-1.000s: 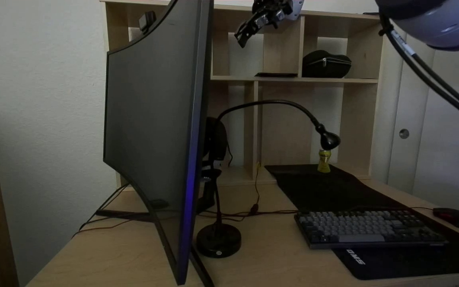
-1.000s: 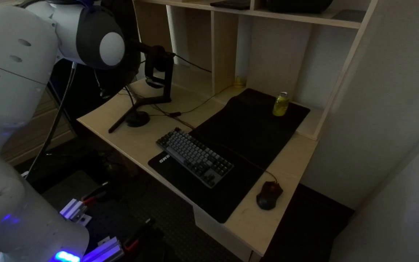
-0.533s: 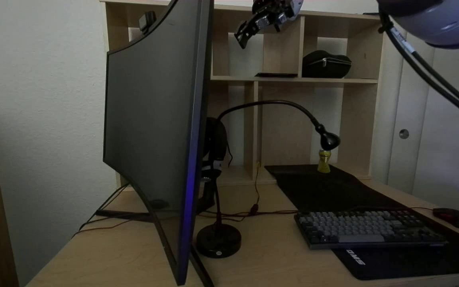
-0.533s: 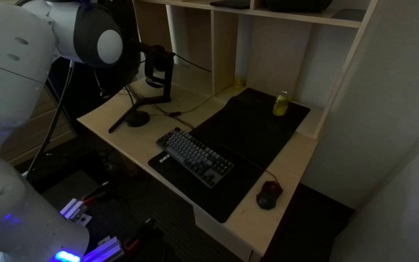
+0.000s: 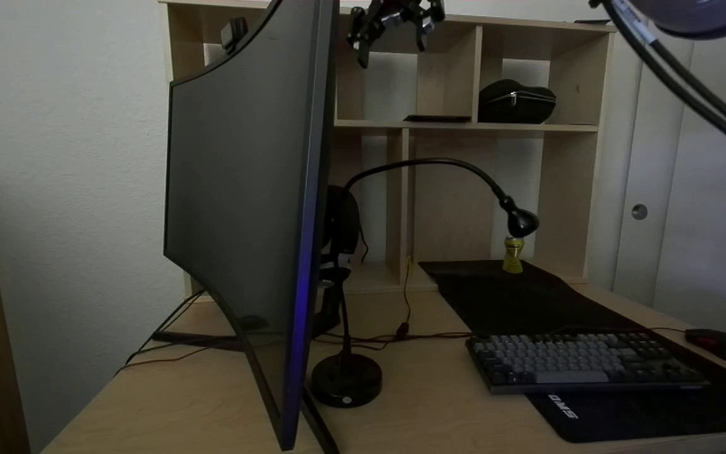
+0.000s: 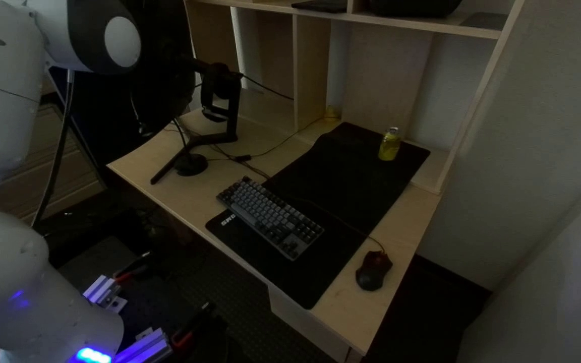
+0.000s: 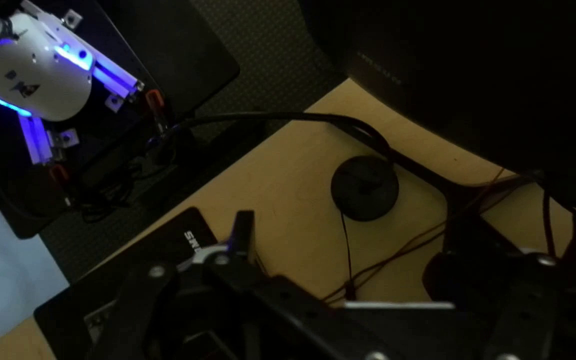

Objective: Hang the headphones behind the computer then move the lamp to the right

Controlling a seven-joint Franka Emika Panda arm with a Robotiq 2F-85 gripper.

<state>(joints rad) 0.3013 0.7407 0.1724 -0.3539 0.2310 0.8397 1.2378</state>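
In an exterior view you see your fingers [image 5: 362,54] high up, spread apart, showing against the upper part of the wooden shelf [image 5: 568,202] just right of the monitor [image 5: 237,189]; the wrist view, looking down on the counter [image 5: 426,391], also shows them well separated. The monitor stands at the left of the counter on its dark stand [image 6: 232,118]. The headphones [image 6: 215,83] seem to hang behind it, up against the top of that stand, though it is too dark to tell just where they meet it. You find the lamp [image 5: 346,381] at the near left, its round base flat on the counter just beside a leg of the stand; whether the two touch you cannot tell. Its thin neck rises and arches over to the right in an exterior view, where its head overlaps the yellow can [image 5: 513,258] farther back. That can stands upright on the far right of the black mat [image 6: 351,176]. Nearer you have the keyboard [image 5: 583,362], mostly on the mat with its left end past the edge, and on the bare counter to its right, the mouse [image 6: 373,272]. A black zip case [image 5: 516,106] sits at the right of the shelf's upper level.
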